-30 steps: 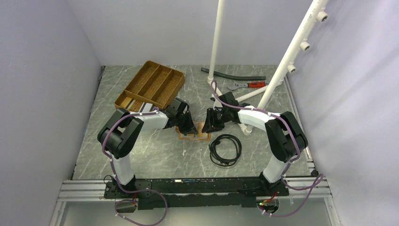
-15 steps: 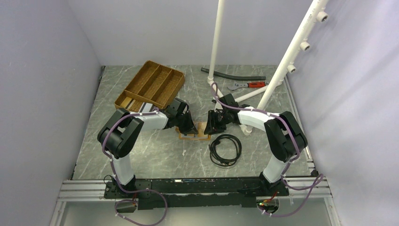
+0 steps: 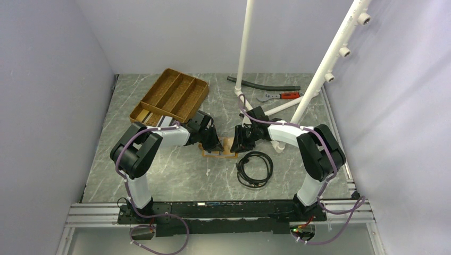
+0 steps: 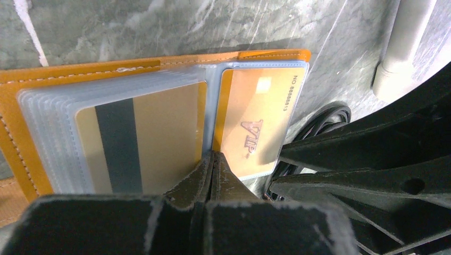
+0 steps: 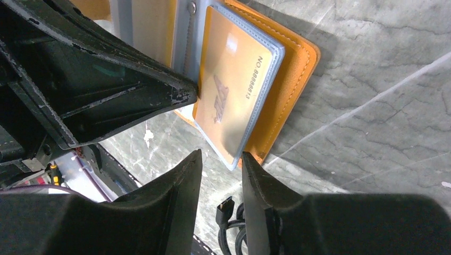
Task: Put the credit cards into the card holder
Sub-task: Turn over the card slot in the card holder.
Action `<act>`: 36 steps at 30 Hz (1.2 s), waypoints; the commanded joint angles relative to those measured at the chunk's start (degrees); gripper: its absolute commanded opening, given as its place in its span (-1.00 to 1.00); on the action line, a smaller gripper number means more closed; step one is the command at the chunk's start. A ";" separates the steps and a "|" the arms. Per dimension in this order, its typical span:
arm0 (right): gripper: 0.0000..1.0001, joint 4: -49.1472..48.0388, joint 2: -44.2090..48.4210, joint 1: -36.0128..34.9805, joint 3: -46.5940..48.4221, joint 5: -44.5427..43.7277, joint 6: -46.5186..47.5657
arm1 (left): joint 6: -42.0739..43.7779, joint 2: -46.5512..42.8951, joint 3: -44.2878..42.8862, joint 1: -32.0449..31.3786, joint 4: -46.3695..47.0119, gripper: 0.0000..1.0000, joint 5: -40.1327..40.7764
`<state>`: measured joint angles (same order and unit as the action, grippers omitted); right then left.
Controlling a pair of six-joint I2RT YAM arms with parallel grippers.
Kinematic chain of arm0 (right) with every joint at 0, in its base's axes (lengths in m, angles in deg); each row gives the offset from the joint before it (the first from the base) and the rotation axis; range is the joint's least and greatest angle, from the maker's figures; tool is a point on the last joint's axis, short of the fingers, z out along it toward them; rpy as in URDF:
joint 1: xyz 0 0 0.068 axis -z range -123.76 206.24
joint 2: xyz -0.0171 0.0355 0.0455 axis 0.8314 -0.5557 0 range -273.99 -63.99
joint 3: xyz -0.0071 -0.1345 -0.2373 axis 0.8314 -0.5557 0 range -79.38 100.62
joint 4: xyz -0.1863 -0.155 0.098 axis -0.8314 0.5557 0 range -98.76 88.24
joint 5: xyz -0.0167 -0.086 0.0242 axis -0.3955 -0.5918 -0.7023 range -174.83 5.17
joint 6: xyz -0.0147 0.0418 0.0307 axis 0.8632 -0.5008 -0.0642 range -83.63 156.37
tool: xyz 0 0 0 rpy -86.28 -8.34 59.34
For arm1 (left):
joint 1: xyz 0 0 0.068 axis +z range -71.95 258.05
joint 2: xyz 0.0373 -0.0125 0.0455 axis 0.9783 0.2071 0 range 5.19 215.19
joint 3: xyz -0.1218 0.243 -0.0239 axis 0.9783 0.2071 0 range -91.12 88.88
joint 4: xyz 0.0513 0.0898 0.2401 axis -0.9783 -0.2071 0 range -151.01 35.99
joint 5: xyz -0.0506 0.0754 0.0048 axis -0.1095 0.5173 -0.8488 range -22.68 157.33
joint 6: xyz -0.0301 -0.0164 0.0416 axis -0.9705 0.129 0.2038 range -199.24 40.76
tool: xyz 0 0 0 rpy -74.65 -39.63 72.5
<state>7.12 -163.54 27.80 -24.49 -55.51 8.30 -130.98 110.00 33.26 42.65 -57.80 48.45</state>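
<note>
Card holder lies open on the table. Our left arm reaches low and inward, left gripper tips together, seemingly pressing its fold. Our right arm mirrors it, right gripper hovering beside, fingers parted.

Card holder cut off at left edge, lower part behind the left claw

The card holder is orange-tan with pale stitching and clear blue-grey sleeves. The striped card is gold with 1 black band; the VIP card is gold with darker lettering. The bench is grey-green marble, white-veined. The cable is black.
</note>
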 commanded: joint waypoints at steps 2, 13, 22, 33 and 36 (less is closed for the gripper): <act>-0.31 -2.38 0.02 -0.36 0.72 1.63 -0.23 | 0.86 1.78 1.56 -0.43 -1.83 -1.00 1.39; -0.39 -3.63 0.83 -0.47 0.43 2.98 -0.81 | 0.86 1.89 1.65 -0.46 -1.59 -1.00 1.30; -0.39 -4.94 1.47 -0.47 0.61 4.52 -2.11 | 0.87 1.33 1.86 -0.46 -1.55 -1.00 1.40; -0.33 -6.76 -0.52 -0.89 3.50 7.63 -2.95 | 0.91 0.82 1.17 -0.45 -1.22 -1.00 -0.33; -0.38 -7.32 -1.24 -0.90 4.52 8.41 -3.33 | 0.60 0.13 0.80 -0.38 -1.22 -0.99 -1.60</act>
<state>3.60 -163.80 27.27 -23.38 -49.72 6.05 -131.00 110.03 33.37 42.78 -57.52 47.71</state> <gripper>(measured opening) 0.326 0.009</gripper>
